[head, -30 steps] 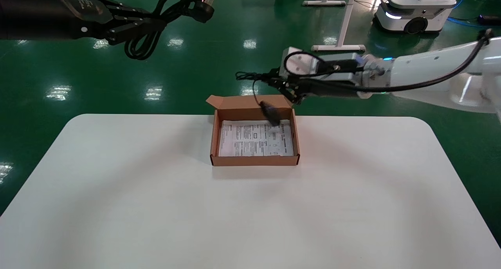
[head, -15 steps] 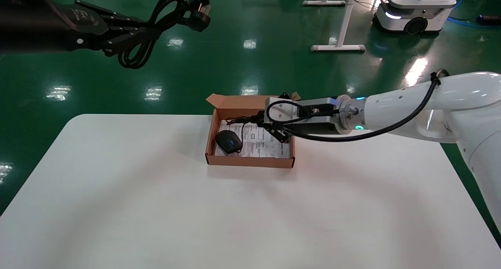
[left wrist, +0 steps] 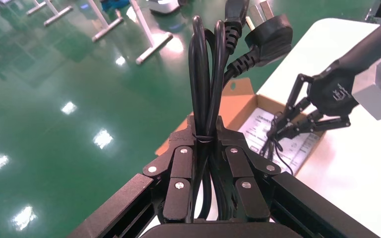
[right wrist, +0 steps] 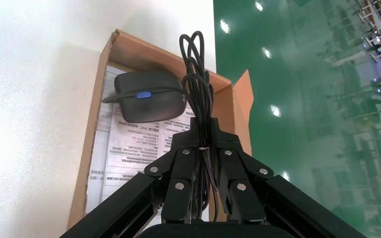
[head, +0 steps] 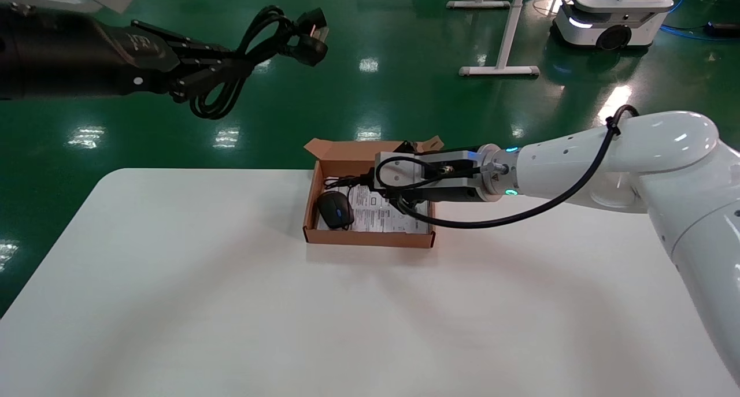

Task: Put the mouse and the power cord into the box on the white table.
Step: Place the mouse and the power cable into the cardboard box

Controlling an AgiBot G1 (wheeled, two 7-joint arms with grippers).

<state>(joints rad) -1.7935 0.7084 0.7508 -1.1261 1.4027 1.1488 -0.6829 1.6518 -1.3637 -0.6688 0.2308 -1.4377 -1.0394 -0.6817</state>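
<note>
The brown box (head: 370, 238) stands open at the far middle of the white table (head: 231, 304). The black mouse (head: 335, 210) lies in the box's left end on the printed sheet. My right gripper (head: 361, 180) reaches low over the box from the right, shut on the mouse's thin bundled cable (right wrist: 198, 84); the mouse (right wrist: 149, 96) rests just left of the right gripper (right wrist: 202, 126). My left gripper (head: 231, 70) hangs high at the far left, over the green floor, shut on the looped power cord (head: 277, 30). The left wrist view shows the cord (left wrist: 206, 74) and its plug (left wrist: 270, 34) above the left gripper (left wrist: 206, 131).
Beyond the table, on the green floor, stand a white mobile robot base (head: 613, 15) and white stand legs (head: 500, 70). The box's flap (head: 324, 149) sticks up at its far left corner. Bare tabletop lies around the box.
My right gripper came down from above the box's far side into the box, and the dangling mouse now rests at its left end. The box has shifted slightly left. The left arm barely moved.
</note>
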